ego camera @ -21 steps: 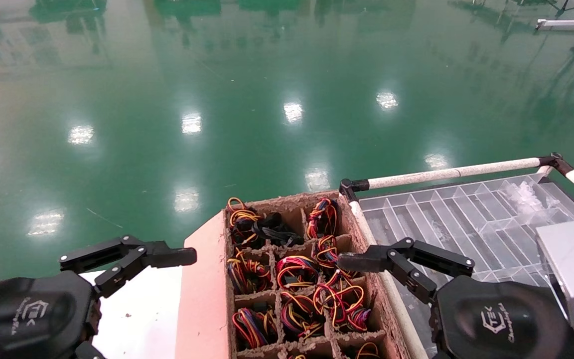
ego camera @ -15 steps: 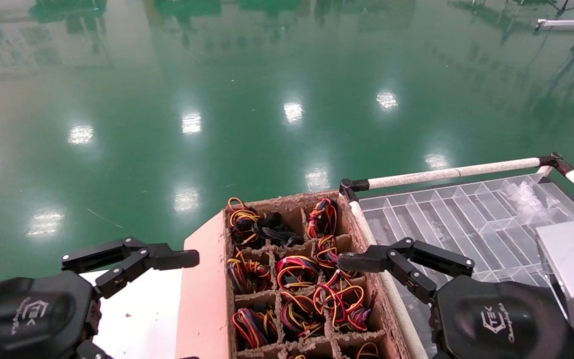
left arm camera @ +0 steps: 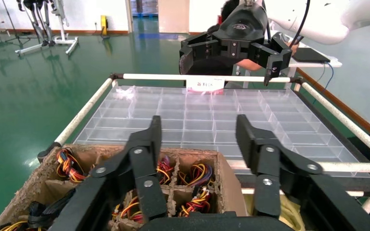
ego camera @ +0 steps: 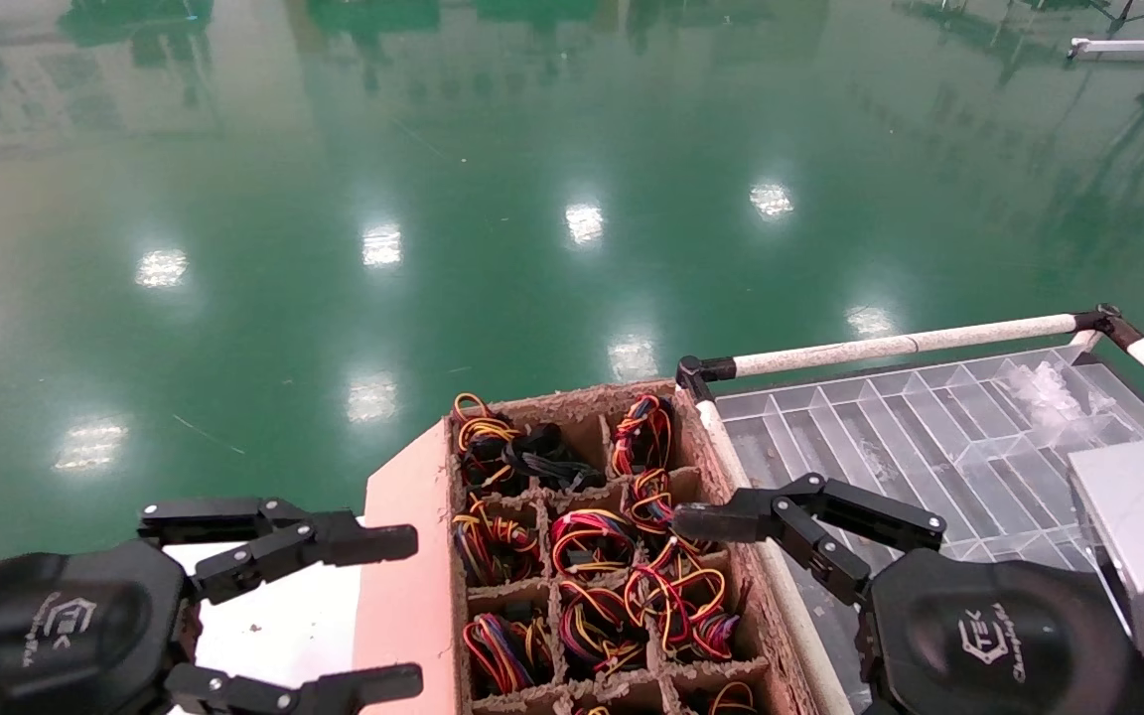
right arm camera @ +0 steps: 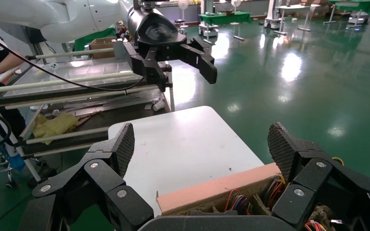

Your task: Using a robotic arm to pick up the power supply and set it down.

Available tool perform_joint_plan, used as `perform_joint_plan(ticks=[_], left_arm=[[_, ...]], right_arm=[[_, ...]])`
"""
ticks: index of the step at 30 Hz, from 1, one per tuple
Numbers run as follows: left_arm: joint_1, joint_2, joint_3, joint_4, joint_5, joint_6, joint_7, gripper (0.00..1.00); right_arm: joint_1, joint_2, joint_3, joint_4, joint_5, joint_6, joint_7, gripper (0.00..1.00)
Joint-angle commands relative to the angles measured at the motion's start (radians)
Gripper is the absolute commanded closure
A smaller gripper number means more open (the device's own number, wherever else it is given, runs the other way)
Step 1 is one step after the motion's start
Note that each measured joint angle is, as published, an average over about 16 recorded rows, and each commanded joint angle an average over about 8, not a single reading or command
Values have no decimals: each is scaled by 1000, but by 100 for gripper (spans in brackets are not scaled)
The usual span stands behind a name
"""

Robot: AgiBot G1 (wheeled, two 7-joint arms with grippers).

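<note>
The power supplies show only as coiled red, yellow and purple wire bundles (ego camera: 587, 536) in the cells of a cardboard box (ego camera: 572, 402); their grey bodies are hidden. My left gripper (ego camera: 415, 610) hovers open and empty beside the box's pink left side. In the left wrist view that gripper (left arm camera: 199, 127) looks over the box cells (left arm camera: 195, 175). My right gripper (ego camera: 706, 616) is open and empty over the box's right edge. Its far finger (ego camera: 711, 521) reaches across a bundle (ego camera: 676, 596). In the right wrist view the gripper (right arm camera: 202, 144) straddles the box side (right arm camera: 217, 187).
An all-black cable bundle (ego camera: 542, 462) lies in a back cell. A clear divided tray (ego camera: 910, 427) framed by white tubes (ego camera: 900, 345) sits right of the box. A white table (ego camera: 274, 606) lies under the left gripper. Green floor stretches beyond.
The left gripper has partly closed, so its lower finger has come into view. The right gripper has not moved.
</note>
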Motion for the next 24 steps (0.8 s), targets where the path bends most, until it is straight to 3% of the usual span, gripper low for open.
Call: perform_joint_plan(ticks=[1, 9, 21, 22, 24], left_arm=[[0, 0, 0, 0, 0, 0, 0, 100], [0, 0, 0, 0, 0, 0, 0, 100], [0, 0, 0, 0, 0, 0, 0, 100], [0, 0, 0, 0, 0, 0, 0, 100], [0, 0, 0, 0, 0, 0, 0, 100]], right_arm=[[0, 0, 0, 0, 0, 0, 0, 0], [1, 3, -11, -2, -37, 13, -3, 0], [60, -12, -107, -25, -306, 106, 31, 1], [68, -16, -118, -29, -332, 113, 39, 5], [85, -25, -139, -37, -382, 126, 56, 23]])
